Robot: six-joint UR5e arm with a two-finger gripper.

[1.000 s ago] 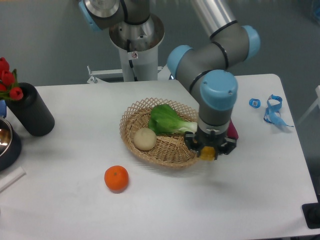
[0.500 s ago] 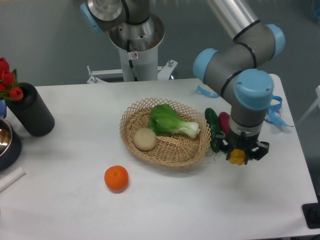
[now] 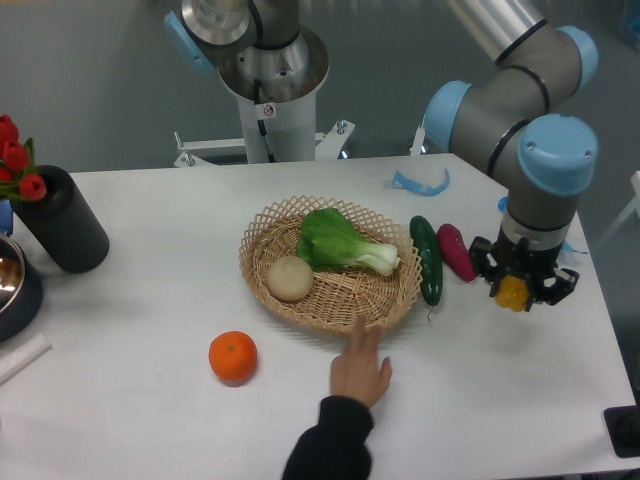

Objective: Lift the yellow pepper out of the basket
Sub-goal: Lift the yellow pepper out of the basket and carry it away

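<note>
Small glossy yellow pepper [image 3: 511,293] sits between the fingers of the black two-finger gripper [image 3: 522,291], clamped and lifted above the white bench [image 3: 150,410], well right of the oval light-tan wicker basket [image 3: 262,238]; only its lower part shows, so the grip looks firm but contact is partly hidden. Against half a second ago: gripper and pepper have moved further right and slightly up, away from the basket. A human hand in a dark sleeve [image 3: 360,372] now touches the basket's near rim.
</note>
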